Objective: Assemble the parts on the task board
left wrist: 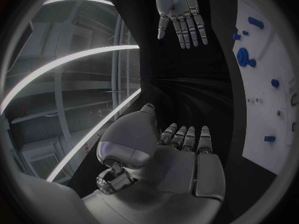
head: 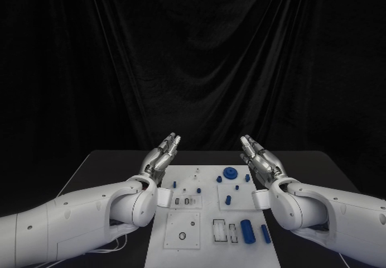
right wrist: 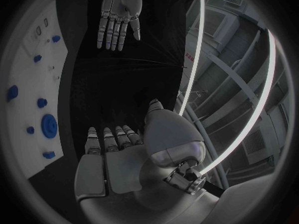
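Lying in the middle of the black table (head: 313, 162), the white board (head: 211, 223) is a long plate between the two arms. It carries small blue parts: a round toothed piece (head: 231, 172) at its far end, small pegs (head: 227, 199) in the middle, two longer cylinders (head: 247, 230) near its right edge. The left hand (head: 161, 153) and right hand (head: 259, 154) are raised above the far end, palms facing, fingers straight and side by side, holding nothing.

I see both arms raised — left hand (head: 161, 152) and right hand (head: 259, 153) empty, fingers straight, palms facing each other.
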Controlling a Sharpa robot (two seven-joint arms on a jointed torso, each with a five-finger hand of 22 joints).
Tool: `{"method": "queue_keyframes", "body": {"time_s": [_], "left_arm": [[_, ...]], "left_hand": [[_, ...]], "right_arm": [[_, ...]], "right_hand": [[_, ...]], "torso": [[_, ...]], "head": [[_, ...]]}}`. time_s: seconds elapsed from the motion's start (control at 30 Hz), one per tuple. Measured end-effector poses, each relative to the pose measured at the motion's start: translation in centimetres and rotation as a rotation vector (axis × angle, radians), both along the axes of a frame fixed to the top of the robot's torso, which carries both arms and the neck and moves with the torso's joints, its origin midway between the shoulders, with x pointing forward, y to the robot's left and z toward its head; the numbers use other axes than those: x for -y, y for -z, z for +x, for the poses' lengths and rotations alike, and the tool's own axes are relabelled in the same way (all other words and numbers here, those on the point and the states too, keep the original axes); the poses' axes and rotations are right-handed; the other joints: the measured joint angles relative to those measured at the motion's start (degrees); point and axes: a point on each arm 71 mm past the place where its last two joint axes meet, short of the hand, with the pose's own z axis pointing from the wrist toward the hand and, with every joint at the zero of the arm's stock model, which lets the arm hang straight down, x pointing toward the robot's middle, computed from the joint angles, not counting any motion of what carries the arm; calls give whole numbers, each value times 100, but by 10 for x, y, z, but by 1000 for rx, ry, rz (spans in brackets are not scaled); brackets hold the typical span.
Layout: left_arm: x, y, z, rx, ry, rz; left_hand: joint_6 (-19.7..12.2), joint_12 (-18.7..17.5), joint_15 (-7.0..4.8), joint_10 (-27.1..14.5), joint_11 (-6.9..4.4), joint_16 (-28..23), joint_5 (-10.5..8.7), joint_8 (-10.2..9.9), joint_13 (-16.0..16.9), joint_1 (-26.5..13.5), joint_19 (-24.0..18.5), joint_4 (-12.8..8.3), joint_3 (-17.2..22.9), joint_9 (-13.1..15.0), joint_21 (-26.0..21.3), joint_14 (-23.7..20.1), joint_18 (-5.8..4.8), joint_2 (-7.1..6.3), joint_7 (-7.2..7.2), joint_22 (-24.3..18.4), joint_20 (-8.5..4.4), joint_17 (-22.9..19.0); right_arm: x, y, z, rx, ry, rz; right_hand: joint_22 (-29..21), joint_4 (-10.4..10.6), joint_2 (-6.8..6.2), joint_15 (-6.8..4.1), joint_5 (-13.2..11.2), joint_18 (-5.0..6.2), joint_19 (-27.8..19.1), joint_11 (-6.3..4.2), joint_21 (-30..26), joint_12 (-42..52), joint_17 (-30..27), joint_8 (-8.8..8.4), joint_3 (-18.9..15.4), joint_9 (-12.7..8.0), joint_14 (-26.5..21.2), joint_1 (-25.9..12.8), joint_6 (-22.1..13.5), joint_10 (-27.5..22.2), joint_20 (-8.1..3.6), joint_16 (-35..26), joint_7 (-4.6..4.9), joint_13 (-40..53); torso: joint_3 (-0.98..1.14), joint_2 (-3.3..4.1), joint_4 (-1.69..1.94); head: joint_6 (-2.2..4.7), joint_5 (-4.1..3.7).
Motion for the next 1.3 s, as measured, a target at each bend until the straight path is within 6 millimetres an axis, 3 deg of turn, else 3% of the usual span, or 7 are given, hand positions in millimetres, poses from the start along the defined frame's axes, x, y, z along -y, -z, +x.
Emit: {"method": "queue_keyframes", "body": {"time_s": [0.33,0.57,0.73,1.0,1.07,1.13,1.3], "left_arm": [[9,-14,0,46,225,-145],[13,-20,-2,48,327,-229],[-14,-18,7,59,340,-251],[-7,-20,-1,55,403,-289],[-10,-21,-2,56,402,-288],[-13,-21,-2,58,400,-286],[-19,-21,-1,62,395,-280]], "left_hand": [[237,0,134,0,0,0,249,53,0,415,-11,39,8,31,0,-10,270,47,154,1,361,-3],[488,0,267,69,21,0,627,82,13,788,30,54,89,65,0,0,268,37,312,13,521,-3],[731,0,382,247,101,0,663,145,74,808,104,77,113,93,51,52,267,45,484,72,636,1],[1262,90,614,696,304,197,701,262,208,807,274,84,247,146,220,246,268,45,750,167,806,89],[1269,90,614,698,302,197,766,262,217,811,305,68,267,146,223,246,266,45,757,176,836,89],[1285,90,645,728,277,228,1042,262,227,1090,317,-26,405,146,266,277,266,27,722,184,849,89],[1215,90,665,728,277,228,1426,262,226,1452,388,-226,606,146,290,297,267,-11,538,200,877,95]], "right_arm": [[-4,-7,-1,-26,-196,141],[-6,-10,-2,-35,-276,222],[25,-11,4,-15,-285,239],[23,-12,-1,-8,-338,254],[26,-12,-1,-5,-336,252],[28,-12,0,-3,-335,249],[35,-12,1,2,-330,246]], "right_hand": [[0,4,27,95,-1,-1,8,104,0,0,0,50,-4,51,6,74,170,-2,27,0,128,0],[0,-20,59,231,23,-1,-4,126,0,0,0,86,20,65,-1,168,234,18,205,0,112,0],[0,-3,65,449,44,-2,11,439,0,0,0,201,37,101,-3,173,431,8,436,0,309,0],[0,-19,11,749,303,-2,283,977,173,380,77,617,53,200,133,413,937,175,738,155,507,112],[10,-66,-8,842,448,-2,452,1008,265,473,122,628,100,198,229,542,883,183,768,284,425,119],[98,-179,-17,942,667,-2,817,1057,465,580,211,628,180,186,461,755,697,214,782,541,141,138],[239,-350,-69,1091,825,-191,1554,1128,795,866,326,819,271,198,884,958,630,285,796,970,74,178]], "torso": [[-2,8,3],[-2,8,3],[-18,88,19],[-32,183,38],[-32,199,40],[-32,215,41],[-41,246,54]], "head": [[1,1],[1,1],[-321,21],[-426,-17],[-436,-1],[-455,10],[-520,2]]}}
